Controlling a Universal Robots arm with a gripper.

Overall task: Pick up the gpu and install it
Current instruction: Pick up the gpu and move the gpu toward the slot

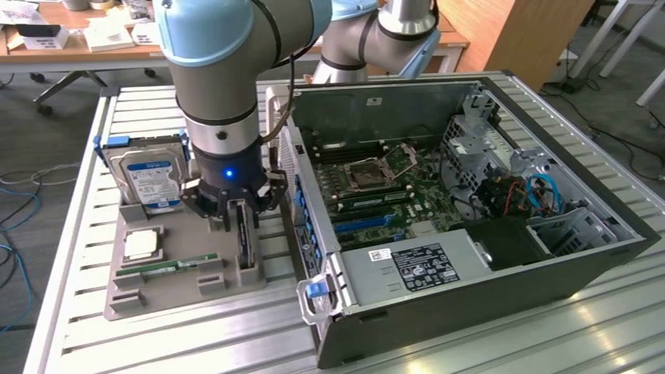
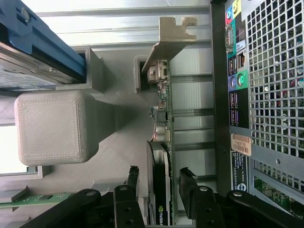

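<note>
The gpu stands on edge in a slot of the grey parts holder, a thin dark card with its metal bracket toward the top of the wrist view. My gripper has come down over it from above. In the wrist view the gpu runs between the two black fingertips, with a gap showing on each side. The gripper is open and straddles the card's black cooler end without gripping it.
The open computer case lies to the exterior view's right of the holder, its motherboard exposed. The holder also carries a hard drive in a blue caddy, a CPU and a green RAM stick. The case's rear panel is close beside the card.
</note>
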